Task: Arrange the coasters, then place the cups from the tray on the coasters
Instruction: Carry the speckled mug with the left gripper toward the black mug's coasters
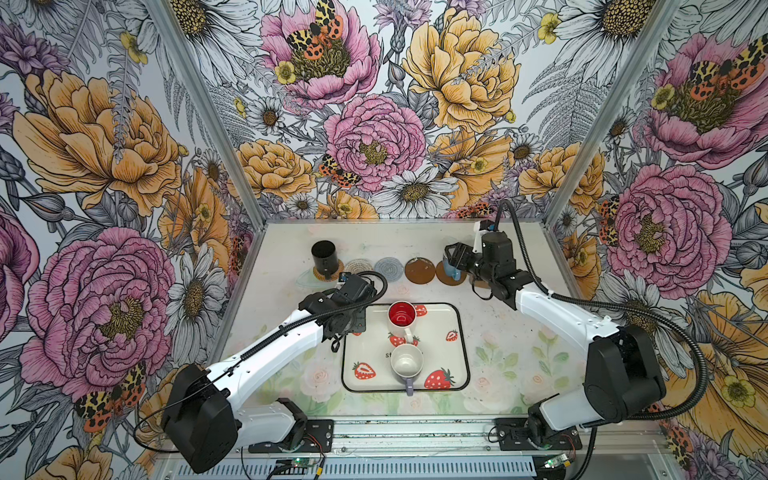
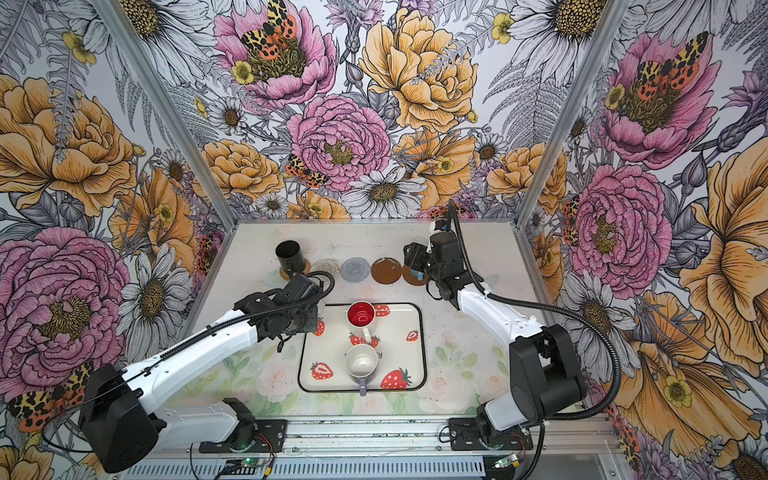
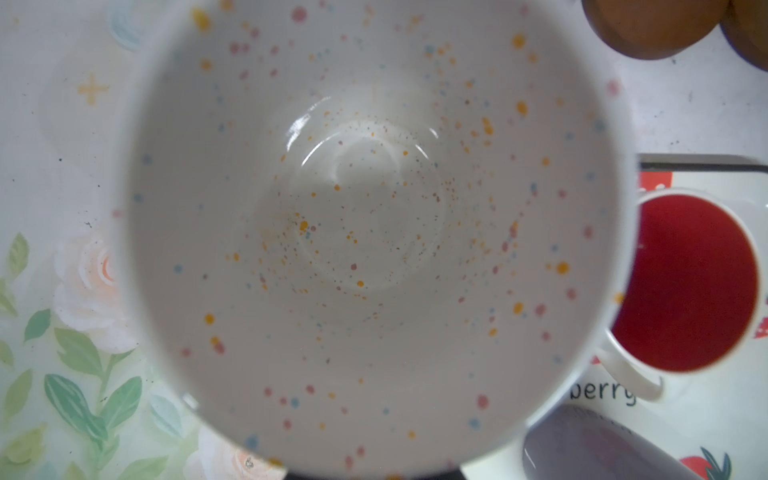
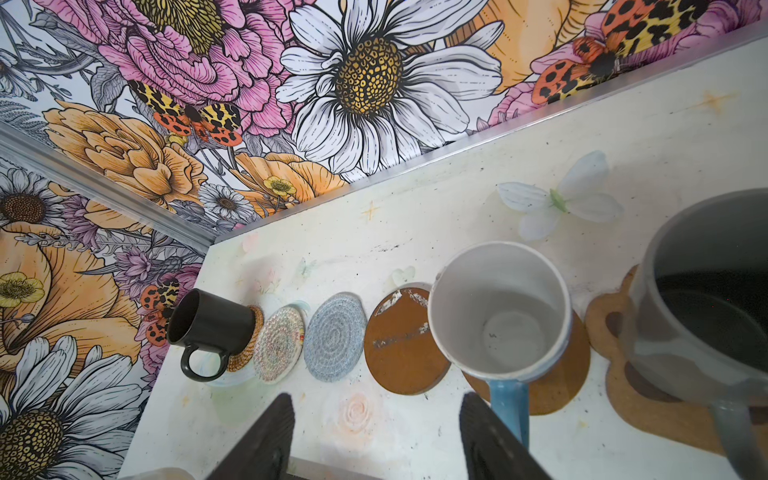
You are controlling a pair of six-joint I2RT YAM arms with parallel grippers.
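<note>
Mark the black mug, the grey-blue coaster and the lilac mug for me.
Black mug [image 1: 325, 268]: in a top view, on its outer wall.
Grey-blue coaster [image 4: 334, 343]: right wrist view, on its woven centre.
Lilac mug [image 1: 406, 362]: in a top view, on its white inside.

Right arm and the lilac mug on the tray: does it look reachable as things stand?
Probably yes. The right gripper is open and empty beside the light blue mug. The lilac mug stands upright on the tray with nothing between it and that arm. The left arm hangs over the tray's far left corner.
</note>
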